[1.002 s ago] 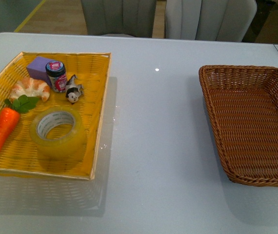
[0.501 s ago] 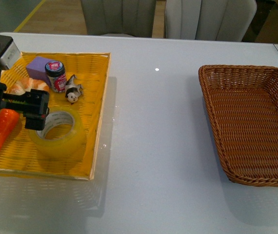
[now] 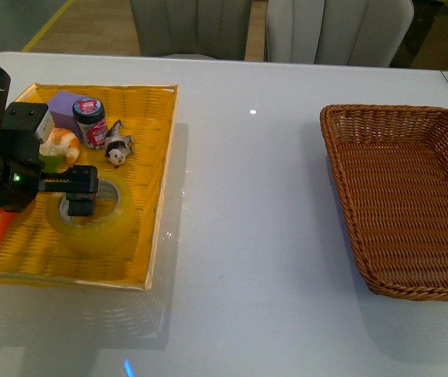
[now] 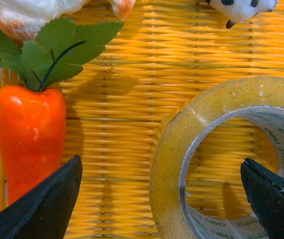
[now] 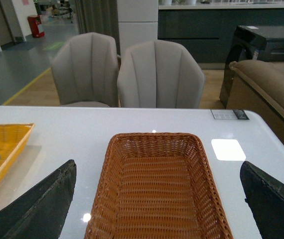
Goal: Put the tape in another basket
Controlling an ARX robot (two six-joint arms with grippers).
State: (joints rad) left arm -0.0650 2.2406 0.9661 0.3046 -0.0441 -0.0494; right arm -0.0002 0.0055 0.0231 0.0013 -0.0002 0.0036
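Observation:
The tape (image 3: 104, 224), a yellowish roll with a white core printed in green, lies flat in the yellow tray (image 3: 141, 157) at the left. My left gripper (image 3: 78, 194) is open just above the roll's near-left part. In the left wrist view the tape (image 4: 174, 149) lies between my open left gripper's (image 4: 164, 199) fingers: one finger (image 4: 47, 204) is over the tray beside the carrot, the other (image 4: 274, 199) over the roll's hole. The brown wicker basket (image 3: 413, 204) stands at the right. My right gripper (image 5: 157, 204) is open, high above the basket (image 5: 154, 137), holding nothing.
The tray also holds a carrot (image 4: 30, 134), a croissant (image 3: 60, 144), a purple block (image 3: 63, 106), a small jar (image 3: 90, 122) and a toy panda (image 3: 118, 147). White table (image 3: 247, 236) lies between tray and basket. Two grey chairs (image 5: 127, 69) stand behind the table.
My left arm came in from the left and moved right over the tray. Its open gripper now hangs over the tape and hides most of the carrot.

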